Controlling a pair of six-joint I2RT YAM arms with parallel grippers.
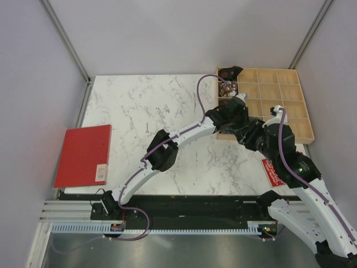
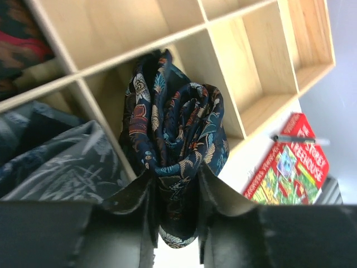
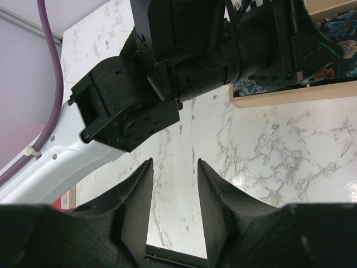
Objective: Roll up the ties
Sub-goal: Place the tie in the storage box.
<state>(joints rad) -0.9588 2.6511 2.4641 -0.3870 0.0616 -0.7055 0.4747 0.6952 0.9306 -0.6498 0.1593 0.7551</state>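
Note:
A rolled tie (image 2: 175, 120), dark blue with a floral print, stands on end in a compartment of the wooden divided box (image 2: 234, 72). My left gripper (image 2: 173, 176) is opening around its lower end, one finger on each side. In the top view the left gripper (image 1: 239, 101) reaches into the box's second column, beside the left column, where other ties (image 1: 228, 87) lie. Another tie, grey-blue with leaves (image 2: 61, 162), fills the neighbouring compartment, and a red and dark one (image 2: 22, 39) sits beyond it. My right gripper (image 3: 174, 162) hangs open over bare marble, close behind the left arm's wrist (image 3: 167, 72).
The wooden box (image 1: 279, 100) sits at the table's back right, most of its compartments bare. A red booklet with a colourful cover (image 1: 273, 170) lies on the table beside the right arm. A flat red folder (image 1: 83, 155) rests at the left edge. Grey walls enclose the table.

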